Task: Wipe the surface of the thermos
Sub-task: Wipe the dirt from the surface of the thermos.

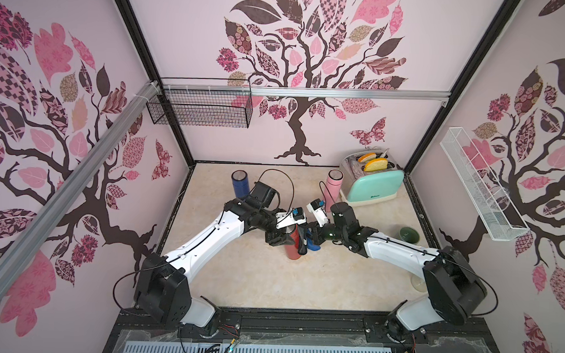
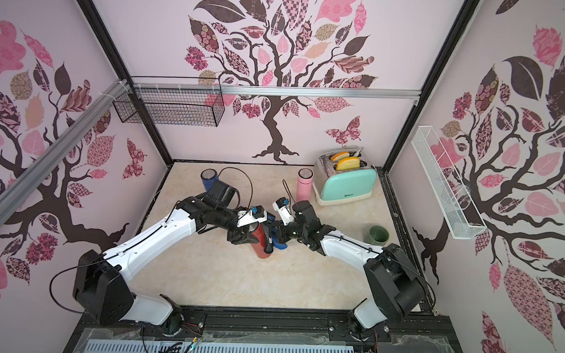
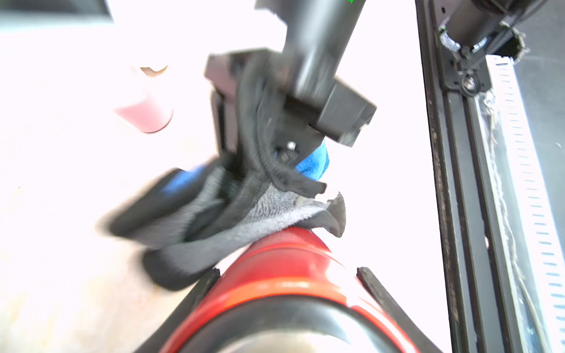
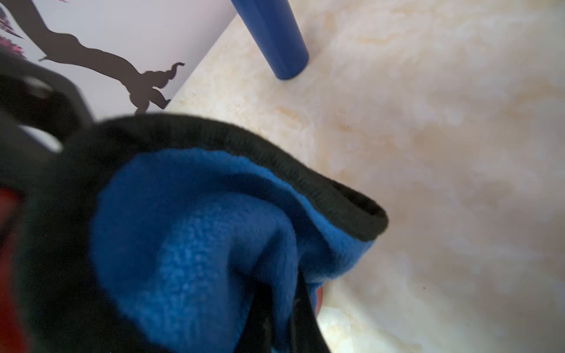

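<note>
2 robot arms reach in from the near edge of the marble-look table (image 1: 270, 281) and meet over its middle. There 1 red thermos (image 1: 293, 250) is held tilted above the table. The left gripper (image 3: 286, 273) is clamped round its body, with its fingers (image 3: 211, 279) against either side. The right gripper (image 1: 314, 237) is pinched tight on 1 cloth (image 4: 198, 244), blue and grey with a black hem. The cloth lies against the side of the red thermos that faces the right arm.

Off toward the right wall sits 1 green cup (image 1: 409, 236), well apart from the red thermos. Further back stand 2 more flasks, both upright: 1 blue thermos (image 1: 240, 183) to the left and 1 pink thermos (image 1: 334, 184) to the right. Just beside the pink one is 1 mint toaster (image 1: 372, 184) with 2 bread slices (image 1: 375, 164) in its slots.

On the walls hang 2 wire baskets: 1 black basket (image 1: 199, 109) at the back near the left corner, and 1 white basket (image 1: 483, 189) on the right.
</note>
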Robot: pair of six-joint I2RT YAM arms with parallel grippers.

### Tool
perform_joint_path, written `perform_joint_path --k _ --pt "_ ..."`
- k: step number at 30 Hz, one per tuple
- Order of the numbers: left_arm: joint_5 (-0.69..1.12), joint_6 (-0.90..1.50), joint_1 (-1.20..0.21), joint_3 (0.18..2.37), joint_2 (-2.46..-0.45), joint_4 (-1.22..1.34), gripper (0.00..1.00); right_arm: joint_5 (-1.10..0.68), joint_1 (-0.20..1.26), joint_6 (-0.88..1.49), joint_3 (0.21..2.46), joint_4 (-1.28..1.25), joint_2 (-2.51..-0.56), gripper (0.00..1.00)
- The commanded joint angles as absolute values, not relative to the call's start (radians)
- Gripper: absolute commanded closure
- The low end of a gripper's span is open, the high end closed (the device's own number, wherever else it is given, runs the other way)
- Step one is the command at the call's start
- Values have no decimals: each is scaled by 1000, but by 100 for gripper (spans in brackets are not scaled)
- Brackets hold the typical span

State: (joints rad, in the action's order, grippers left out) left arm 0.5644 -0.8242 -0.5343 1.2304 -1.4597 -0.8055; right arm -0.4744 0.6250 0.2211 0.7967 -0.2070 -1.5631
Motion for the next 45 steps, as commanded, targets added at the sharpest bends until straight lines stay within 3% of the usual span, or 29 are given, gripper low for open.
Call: perform_joint_path --k 1,9,13,19,34,39,45 --pt "608 -871 -535 1284 -1471 -802 100 -506 628 227 775 -264 -1619 100" --pt "557 -885 -557 1237 -1476 -759 100 -569 618 198 857 -202 -1641 100" --pt "459 -900 -602 1190 -1465 -699 100 -640 611 185 952 -134 -1601 100" --pt "459 -917 -612 1133 -1438 -631 100 -772 603 204 1045 -109 -1601 100" --pt "479 -913 -613 1046 -1393 -528 100 -769 603 123 1053 -89 -1912 100" --pt "493 -913 -609 1033 -1379 -508 100 -767 604 65 1113 9 -1886 100" --pt "500 -910 -604 1028 -1382 -500 100 -926 603 -48 1221 159 -1813 100"
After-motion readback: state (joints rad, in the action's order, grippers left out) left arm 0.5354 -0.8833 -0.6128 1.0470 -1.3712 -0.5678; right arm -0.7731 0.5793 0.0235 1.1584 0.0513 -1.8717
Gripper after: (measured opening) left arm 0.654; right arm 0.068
